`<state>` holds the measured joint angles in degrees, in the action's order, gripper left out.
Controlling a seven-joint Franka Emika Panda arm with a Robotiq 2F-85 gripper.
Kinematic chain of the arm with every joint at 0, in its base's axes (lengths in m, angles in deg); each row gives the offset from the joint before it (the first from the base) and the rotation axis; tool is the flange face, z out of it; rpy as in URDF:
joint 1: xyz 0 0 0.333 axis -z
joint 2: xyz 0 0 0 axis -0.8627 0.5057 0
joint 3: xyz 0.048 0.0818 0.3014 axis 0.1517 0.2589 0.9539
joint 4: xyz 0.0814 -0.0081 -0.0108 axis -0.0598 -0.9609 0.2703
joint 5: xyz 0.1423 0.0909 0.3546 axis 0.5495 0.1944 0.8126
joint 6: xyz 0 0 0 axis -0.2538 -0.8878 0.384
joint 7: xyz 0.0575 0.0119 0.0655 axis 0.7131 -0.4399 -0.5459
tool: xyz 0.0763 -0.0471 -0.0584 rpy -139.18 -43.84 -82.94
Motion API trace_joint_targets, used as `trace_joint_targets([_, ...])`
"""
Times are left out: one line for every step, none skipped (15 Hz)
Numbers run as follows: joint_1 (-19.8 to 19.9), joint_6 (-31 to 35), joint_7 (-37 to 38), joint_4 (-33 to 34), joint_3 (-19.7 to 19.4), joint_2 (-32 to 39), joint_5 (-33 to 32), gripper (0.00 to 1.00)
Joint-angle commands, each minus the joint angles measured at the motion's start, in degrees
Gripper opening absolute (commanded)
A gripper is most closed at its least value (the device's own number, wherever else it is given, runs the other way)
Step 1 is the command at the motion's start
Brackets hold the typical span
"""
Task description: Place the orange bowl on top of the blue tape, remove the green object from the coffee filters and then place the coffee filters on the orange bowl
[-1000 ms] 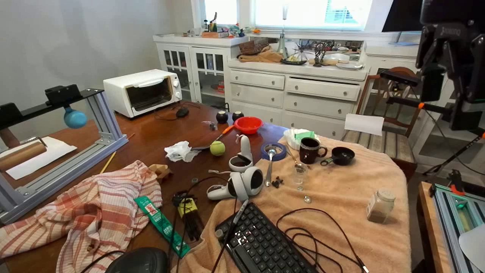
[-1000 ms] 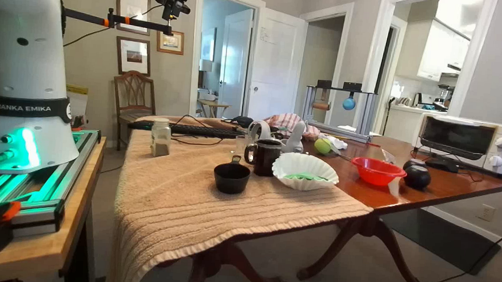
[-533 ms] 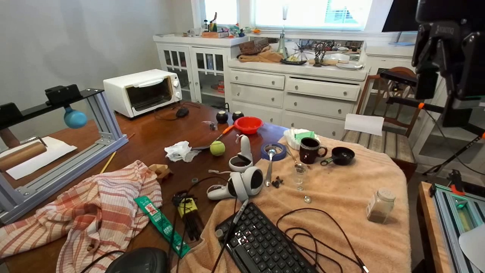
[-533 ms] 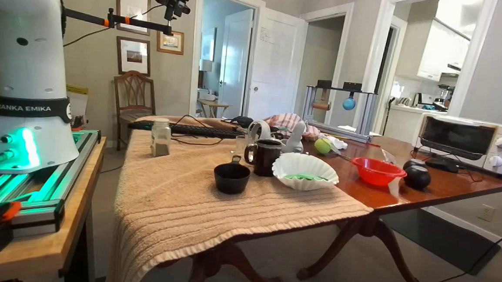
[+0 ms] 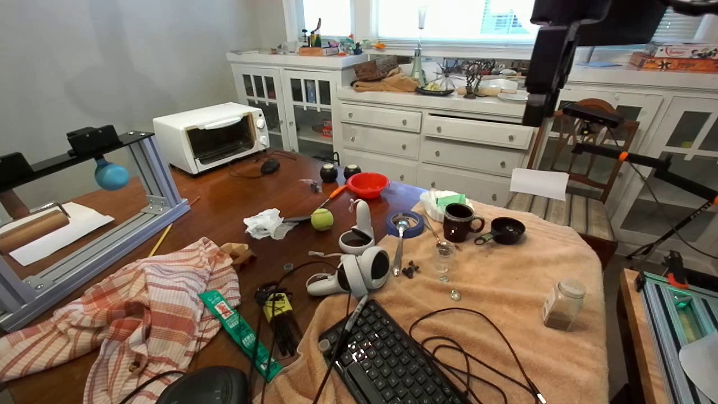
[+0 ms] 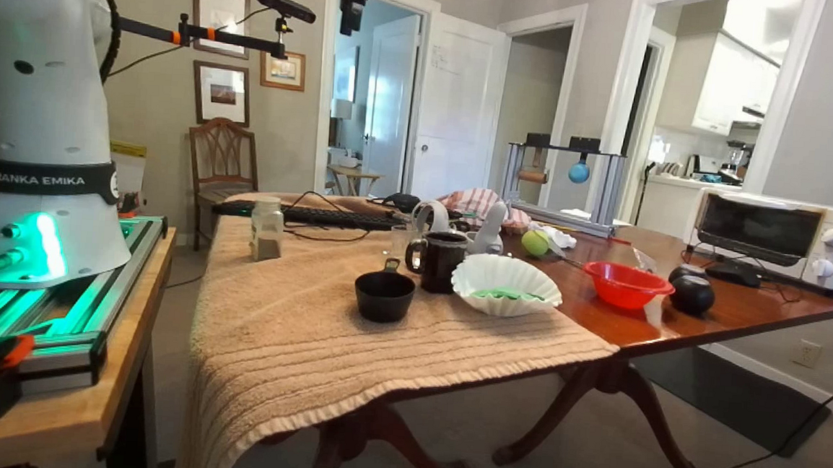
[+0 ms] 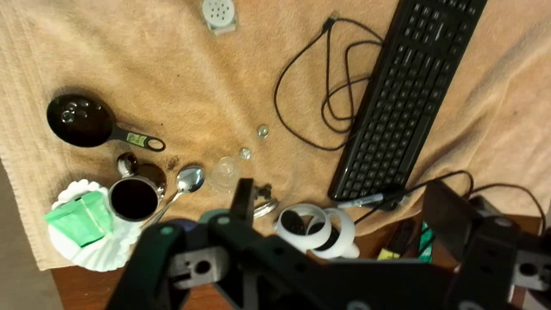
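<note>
Orange bowl (image 6: 628, 283), nearer red than orange, stands upright on the bare wood of the table (image 5: 219, 205), beyond the edge of the tan towel (image 6: 296, 313). It is glossy and one even colour, round, with a rim that flares out to a thin lip and walls that draw in to a narrower base. Pale glare lies on the wood by its foot, and its smooth inside shows in an exterior view. Two small, round, black objects (image 6: 693, 294) stand just beside it, and an orange handle (image 5: 337, 192) lies close by; whether any of these touch it I cannot tell. Apart from the bowl, near the towel's edge, the blue tape (image 5: 416, 230) lies flat as a low ring, the head of a spoon (image 5: 397, 257) over it. The coffee filters (image 6: 508, 271), white and pleated, sit on the towel just beside a dark mug (image 6: 443, 264), and the green object (image 7: 82, 215) in them looks like a flat, creased packet. High above the towel hangs the gripper (image 7: 343, 200), its fingers (image 7: 243, 196) spread wide, with white controllers (image 7: 316, 249) visible between them in the wrist view.
</note>
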<state>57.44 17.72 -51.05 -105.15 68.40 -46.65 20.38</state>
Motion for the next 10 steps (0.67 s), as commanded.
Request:
trace_joint_targets([2.6, 7.3, -7.5, 0.7, -6.7, 5.4, 2.3, 1.0])
trace_joint_targets([3.0, 8.9, -10.2, 1.6, -8.8, 7.4, 3.8, 1.0])
trace_joint_targets([3.0, 10.0, -13.8, 2.7, -11.1, 9.1, 6.0, 1.0])
trace_joint_targets([2.8, 11.4, -17.2, 3.8, -13.1, 11.8, 8.8, 1.0])
trace_joint_targets([3.1, 10.5, -19.9, 5.3, -14.8, 13.7, 10.9, 1.0])
trace_joint_targets([3.3, 10.8, -22.5, 6.4, -16.1, 16.6, 13.2, 1.0])
trace_joint_targets([3.8, 10.1, -24.4, 7.5, -17.2, 19.0, 15.0, 1.0])
trace_joint_targets([4.7, 9.3, -24.9, 8.4, -17.7, 20.7, 15.6, 1.0])
trace_joint_targets([5.4, 10.0, -25.7, 9.1, -18.1, 23.2, 16.6, 1.0])
trace_joint_targets([6.6, 10.6, -23.9, 9.8, -17.8, 24.8, 15.0, 1.0])
